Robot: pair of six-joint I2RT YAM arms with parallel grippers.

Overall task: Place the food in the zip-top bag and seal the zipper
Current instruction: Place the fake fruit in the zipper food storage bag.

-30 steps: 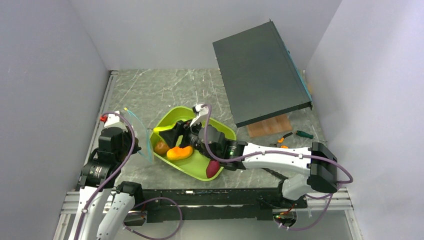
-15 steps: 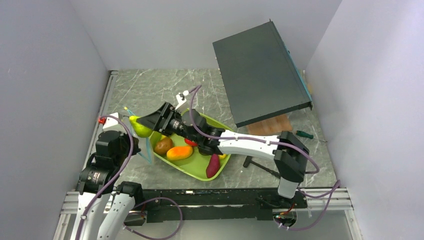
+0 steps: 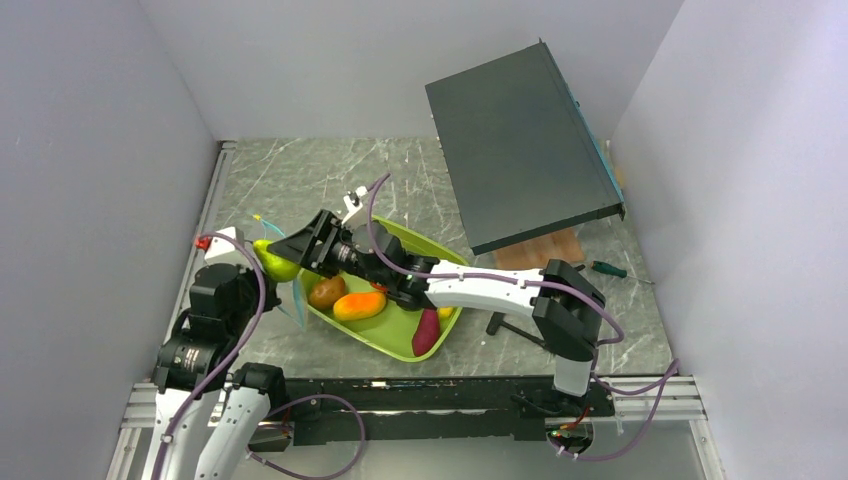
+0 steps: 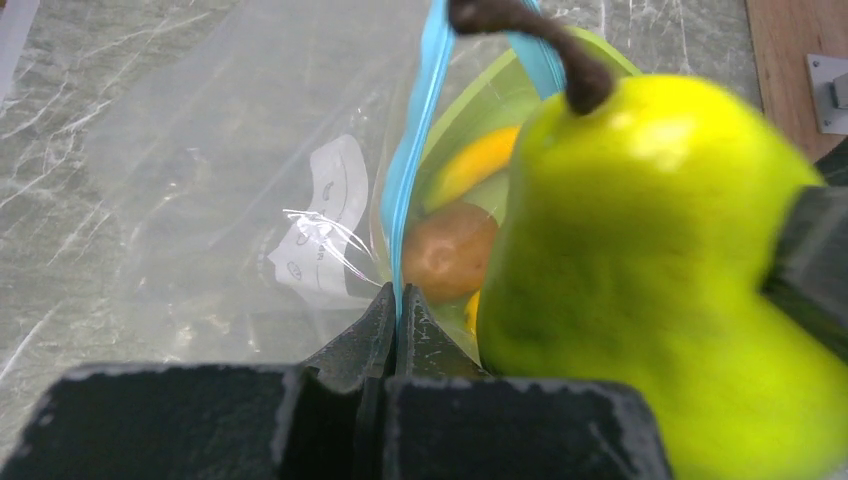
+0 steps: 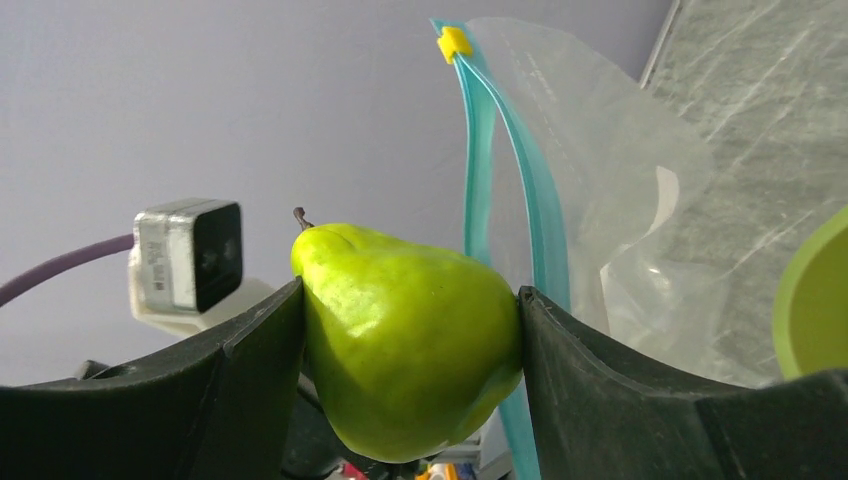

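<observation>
Grey-veined marble table top (image 3: 300, 180), plain grey walls around. Right gripper (image 3: 290, 252) is clamped on the green pear (image 5: 405, 340), one finger each side, held in the air just beside the zip-top bag (image 4: 220, 150) and left of the lime-green tray (image 3: 392, 338). Left gripper (image 4: 397, 310) has its fingers pressed together, pinching the blue zipper (image 4: 415, 150) and holding the bag by its mouth. Other food sits in the tray: brown piece (image 3: 326, 292), orange piece (image 3: 358, 305), dark purple piece (image 3: 426, 332).

Risks: the zipper strips run close together in the right wrist view, so the mouth looks narrow. The pear is fat and may catch the lip, fold the mouth shut, or slide down outside the bag. A shove on the strip could drag the thin plastic out of the left pinch. Letting go early would likely drop the pear on the table.

Hard to tell: how wide the mouth gapes, which side of the strip the pear is on, and whether the bag holds anything. The clear film nearly vanishes from above. The right arm covers part of the tray.
</observation>
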